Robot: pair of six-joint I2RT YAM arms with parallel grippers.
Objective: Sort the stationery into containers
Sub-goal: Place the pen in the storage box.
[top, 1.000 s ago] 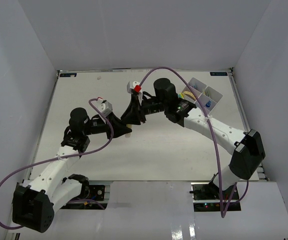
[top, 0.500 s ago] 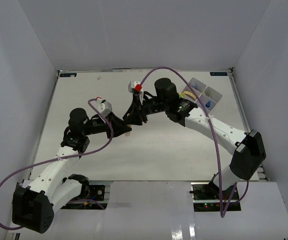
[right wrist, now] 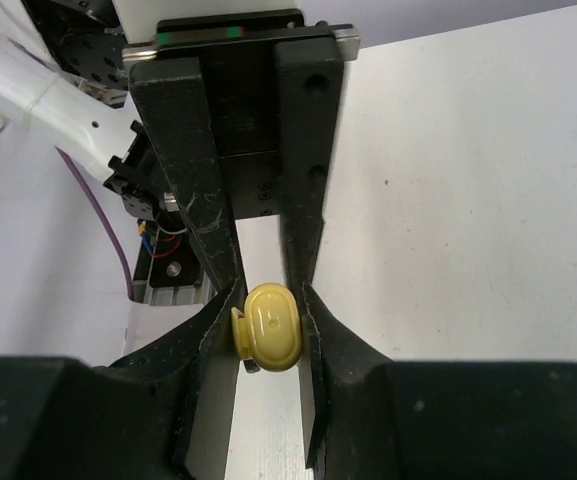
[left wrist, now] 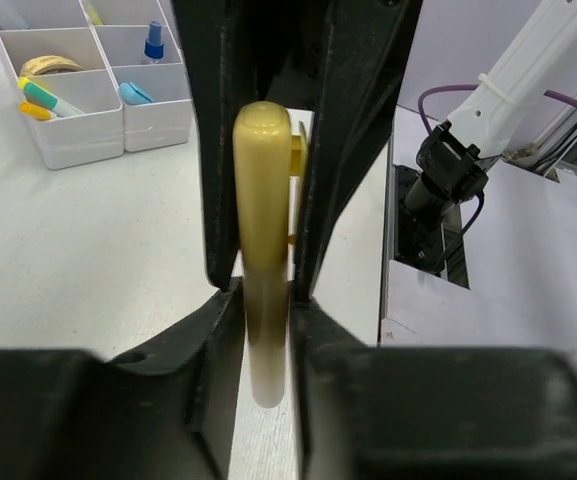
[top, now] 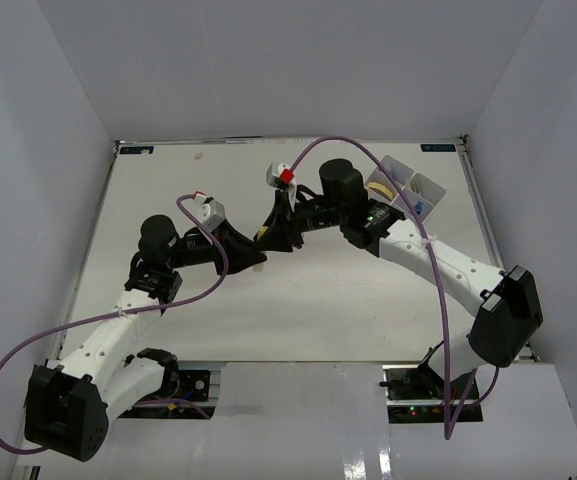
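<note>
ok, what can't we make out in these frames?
- Yellow plastic marker: top view, too small and mostly hidden; wrist views, black fingers cover its sides.
- White divided plastic tray: top view, right arm overlaps it, contents too small; left wrist view, cut off by the top edge.

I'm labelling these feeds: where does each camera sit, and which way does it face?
Top external: above and behind the bases, looking down at the table; left arm and right arm show.
Left wrist: on the left wrist, looking along the left hand towards the tray.
Right wrist: on the right wrist, looking along the right hand towards the left arm.
Shared: both wrist views show the yellow pen gripped by both hands.
</note>
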